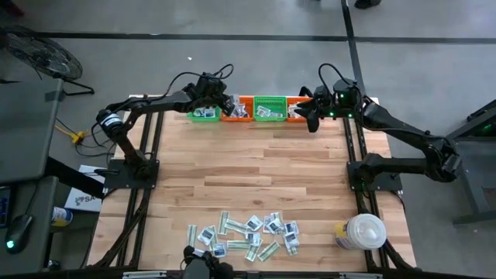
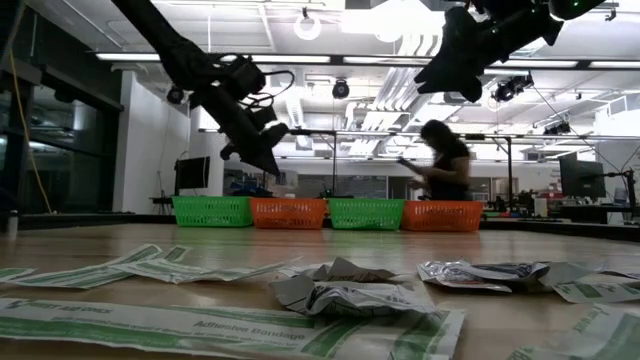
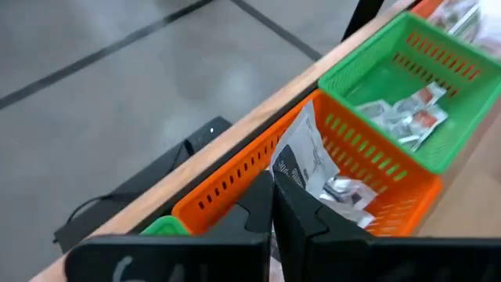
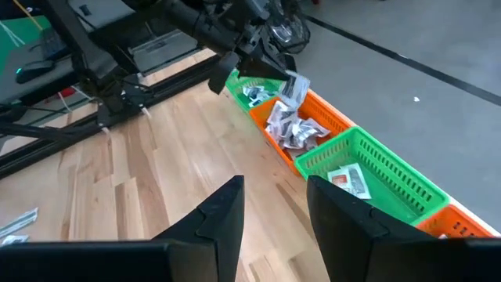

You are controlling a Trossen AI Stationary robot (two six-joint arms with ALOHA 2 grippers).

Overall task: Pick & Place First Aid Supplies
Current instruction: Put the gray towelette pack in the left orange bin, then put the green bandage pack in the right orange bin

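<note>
Four baskets stand in a row at the table's far edge: green (image 1: 205, 114), orange (image 1: 236, 109), green (image 1: 269, 107), orange (image 1: 297, 109). My left gripper (image 1: 230, 103) hangs over the left orange basket (image 3: 235, 184), shut on a crumpled white-grey packet (image 3: 301, 160). Several packets lie in that basket (image 4: 291, 129) and in the green ones. My right gripper (image 1: 310, 110) hovers open by the right orange basket, nothing between its fingers (image 4: 227, 211). More first aid supplies (image 1: 248, 232) lie scattered on the wood near the front edge. My left gripper pinches the packet's near end (image 3: 286, 176) between its two fingers. The fingers slant down toward the table's far edge. The packet sticks out ahead of the fingertips, lifted clear above the left orange basket.
A big white round lidded container (image 1: 364, 231) stands at the near right corner. Bare wood stretches between the baskets and the pile of packets. A person (image 2: 440, 165) stands in the room beyond the far edge.
</note>
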